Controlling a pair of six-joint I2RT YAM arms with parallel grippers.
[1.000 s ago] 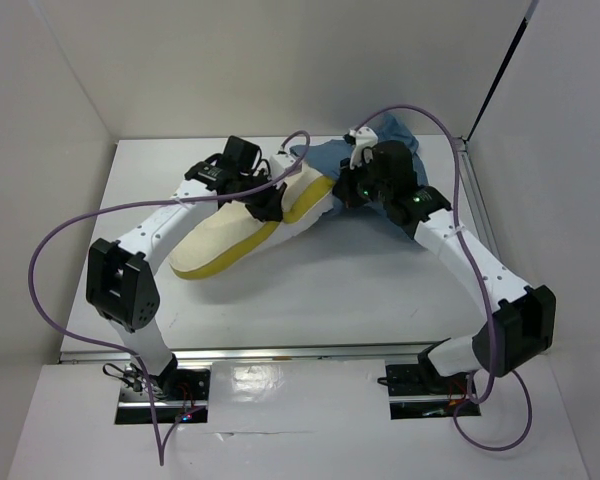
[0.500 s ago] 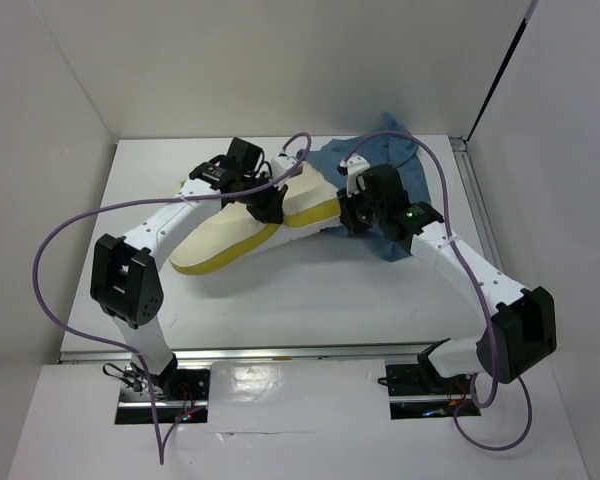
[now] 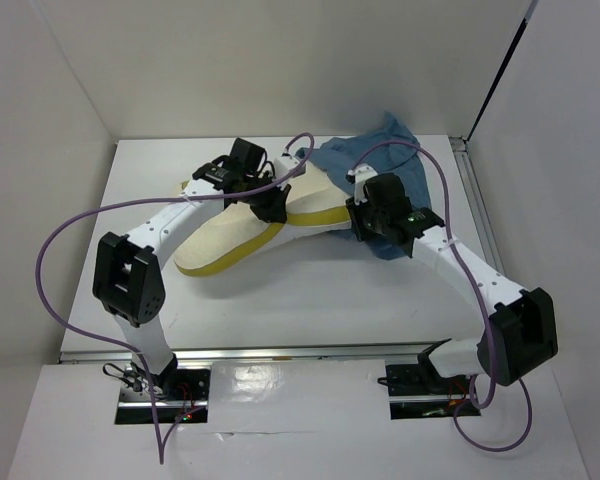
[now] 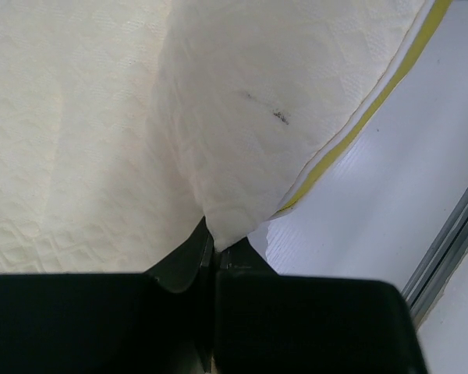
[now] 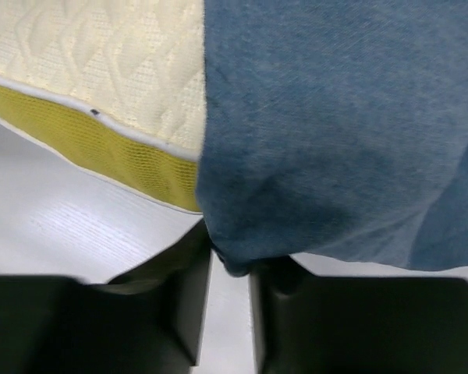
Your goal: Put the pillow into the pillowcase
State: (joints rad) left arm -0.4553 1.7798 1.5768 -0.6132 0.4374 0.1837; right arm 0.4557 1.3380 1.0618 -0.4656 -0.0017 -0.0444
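Since a second ago the pillowcase [image 3: 380, 165] has been drawn toward the near side and over the right end of the pillow [image 3: 235, 235], and the right arm [image 3: 460, 265] has come down and slightly outward. That pillow lies slantwise on the surface [image 3: 310, 290], its left end low and its far-right end raised, with a yellow seam running along its near edge. Its right end is covered by the blue cloth, which spreads wrinkled from the far right corner down to the right arm's wrist. Seen from the right wrist, the cloth's edge lies across the cream quilting and the yellow band. The left tool [image 4: 214, 248] is nipped narrow on a pinched fold of the pillow's cream cover, near a small dark mark. The right tool [image 5: 230, 265] is closed narrow on a bunched lower edge of the pillowcase, well above the surface. Purple cables [image 3: 55, 250] loop over the left side and the far edge
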